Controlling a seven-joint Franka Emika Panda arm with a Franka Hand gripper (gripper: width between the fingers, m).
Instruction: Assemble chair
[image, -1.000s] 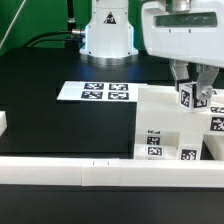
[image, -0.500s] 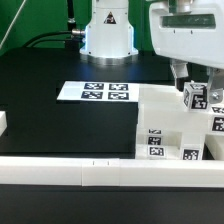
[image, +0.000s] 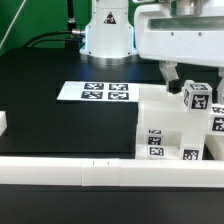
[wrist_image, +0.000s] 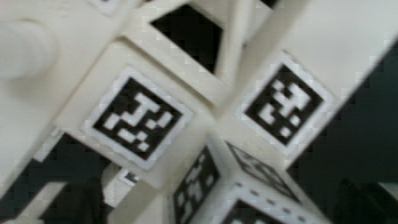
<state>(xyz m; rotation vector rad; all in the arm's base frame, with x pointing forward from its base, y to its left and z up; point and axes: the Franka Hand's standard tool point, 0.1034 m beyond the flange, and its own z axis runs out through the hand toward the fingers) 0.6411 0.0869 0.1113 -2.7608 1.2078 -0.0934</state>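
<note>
The partly built chair (image: 165, 125) is a stack of white blocky parts with square tags at the exterior view's right. A cube-ended peg (image: 196, 97) stands upright on top of it. My gripper (image: 192, 78) hangs just above that peg, open, with one finger (image: 170, 74) clear of the cube and nothing held. The other finger is hard to make out near the frame's edge. The blurred wrist view is filled by tagged white faces (wrist_image: 139, 115) and slanted bars of the X-braced frame (wrist_image: 214, 45), very close.
The marker board (image: 95, 92) lies flat on the black table, in front of the arm's base (image: 108, 35). Long white border rails (image: 80, 172) run along the front edge. A small white block (image: 3, 123) sits at the exterior view's left edge.
The fingers have spread apart and let go of the cube-ended peg. The gripper has shifted a little sideways, and the peg stays standing on the chair.
</note>
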